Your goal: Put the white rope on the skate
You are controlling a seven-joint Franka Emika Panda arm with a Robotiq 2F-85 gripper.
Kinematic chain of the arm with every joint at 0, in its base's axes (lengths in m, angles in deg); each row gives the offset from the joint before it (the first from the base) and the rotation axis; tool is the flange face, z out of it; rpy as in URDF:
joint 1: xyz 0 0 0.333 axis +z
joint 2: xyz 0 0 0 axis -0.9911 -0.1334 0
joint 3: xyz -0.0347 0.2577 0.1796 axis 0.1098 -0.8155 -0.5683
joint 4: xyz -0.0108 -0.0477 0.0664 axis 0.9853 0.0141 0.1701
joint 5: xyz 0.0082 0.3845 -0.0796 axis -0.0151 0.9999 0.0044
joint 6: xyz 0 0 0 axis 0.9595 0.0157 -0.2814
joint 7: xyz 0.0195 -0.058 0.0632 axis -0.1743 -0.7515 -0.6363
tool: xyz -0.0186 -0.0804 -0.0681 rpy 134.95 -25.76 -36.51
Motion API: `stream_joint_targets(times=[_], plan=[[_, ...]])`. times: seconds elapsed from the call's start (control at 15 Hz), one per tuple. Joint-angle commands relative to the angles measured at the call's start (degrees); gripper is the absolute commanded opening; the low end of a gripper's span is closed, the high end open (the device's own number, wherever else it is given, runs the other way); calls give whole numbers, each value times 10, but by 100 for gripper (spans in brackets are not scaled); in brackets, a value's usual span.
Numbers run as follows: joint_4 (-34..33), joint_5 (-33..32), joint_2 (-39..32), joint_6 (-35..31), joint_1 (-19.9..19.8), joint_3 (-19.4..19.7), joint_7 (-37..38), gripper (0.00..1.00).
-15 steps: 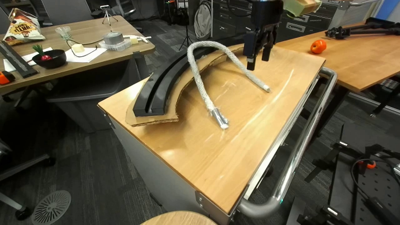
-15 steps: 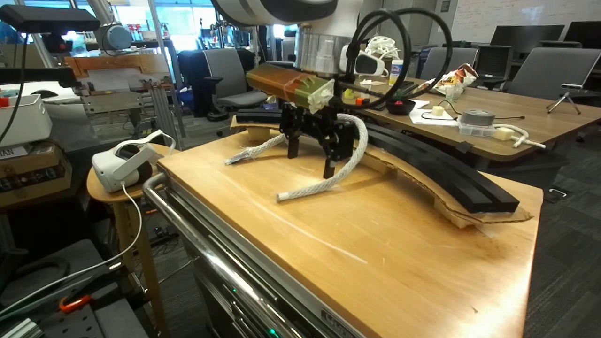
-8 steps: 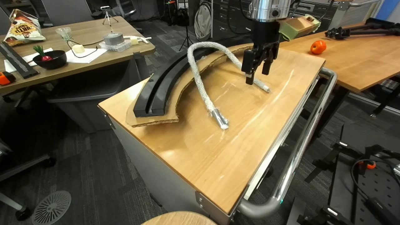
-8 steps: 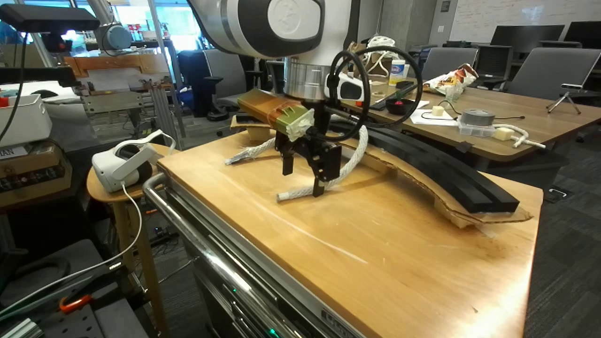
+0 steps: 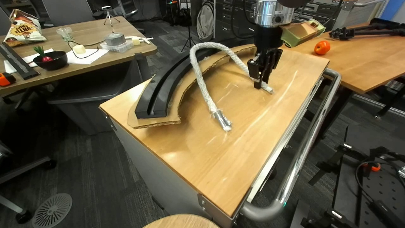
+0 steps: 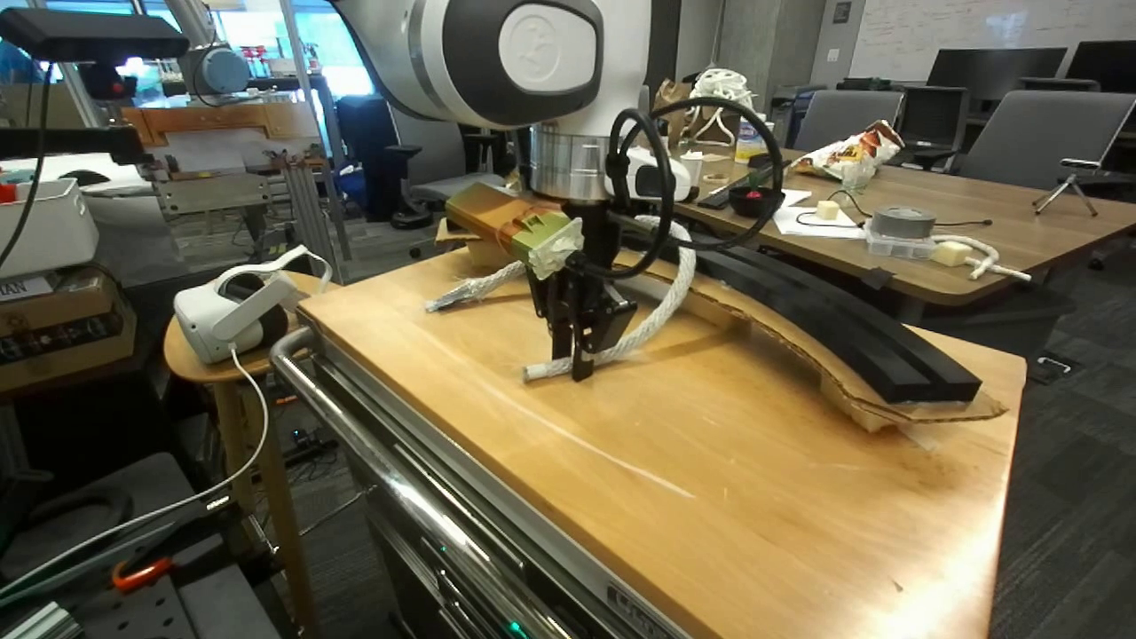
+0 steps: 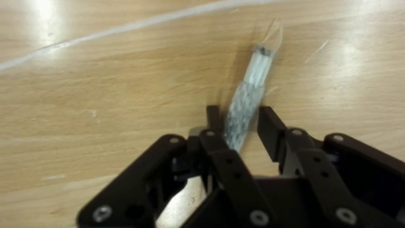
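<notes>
The white rope [image 5: 202, 83] lies bent in a loop on the wooden top, its bend reaching up against the skate [image 5: 171, 85], a black curved grooved strip. Whether the two touch there, I cannot tell. One rope end has a silvery wrap; the other is plain pale. My gripper [image 6: 571, 362] points down, low over the tabletop near the plain end. In the wrist view the rope [image 7: 246, 98] runs between the fingers of my gripper [image 7: 239, 118]. The jaws stand partly closed, with a gap between the rope and the right finger [image 7: 269, 126].
Cardboard [image 5: 185, 91] lies beneath the skate and sticks out past its inner edge. A chrome rail [image 5: 294, 167] runs along one side of the cart. Nearby are a table with a black bowl [image 5: 52, 60] and a stool with a white headset [image 6: 232, 311].
My gripper has come down and shifted toward the rope's plain end. Its fingers have moved much closer together, on either side of the rope. The rope and the skate look unmoved.
</notes>
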Motion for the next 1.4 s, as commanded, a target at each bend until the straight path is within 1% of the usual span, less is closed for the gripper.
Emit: stream_joint_targets(times=[0.0, 0.07, 0.13, 0.2, 0.27, 0.4, 0.6, 0.8, 1.0, 1.13, 1.33], plan=[[11, -30, 11, -20, 8, 3, 33, 5], [12, -42, 15, -25, 10, 3, 40, 0], [14, -61, 20, -29, 12, 5, 50, 0], [14, -78, 25, -31, 13, 6, 58, 0], [14, -107, 32, -32, 15, 8, 71, 3], [8, -174, 46, -25, 19, 12, 99, 3], [-15, -275, 66, 3, 16, 13, 126, 3], [-56, -338, 76, 47, 8, 10, 110, 3], [-108, -356, 67, 91, 2, 11, 72, 3], [-141, -351, 57, 114, -3, 14, 35, 3], [-171, -330, 56, 128, -9, 17, -42, 3]])
